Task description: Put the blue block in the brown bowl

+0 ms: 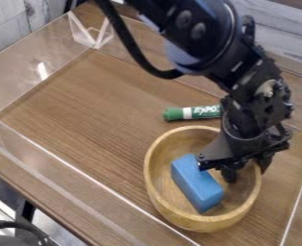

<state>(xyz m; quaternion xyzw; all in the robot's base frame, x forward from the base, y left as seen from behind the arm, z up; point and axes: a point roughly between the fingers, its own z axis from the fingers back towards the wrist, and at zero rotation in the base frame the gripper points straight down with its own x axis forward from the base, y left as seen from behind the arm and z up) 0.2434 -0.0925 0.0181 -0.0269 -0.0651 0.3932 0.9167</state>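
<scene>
The blue block (196,183) lies flat inside the brown bowl (151,175) at the front right of the table. My gripper (241,164) points straight down over the bowl's right rim, right at the block's far right end. Its dark fingers (227,167) stand a little apart, and the bowl's right rim is between them. The left finger is at or against the block's end; I cannot tell whether they touch. The black arm reaches in from the top of the view and hides the bowl's far rim.
A green-and-white marker (195,112) lies on the wooden tabletop just behind the bowl. Clear plastic walls (38,69) border the table at the left and back. The table's front edge runs close beneath the bowl.
</scene>
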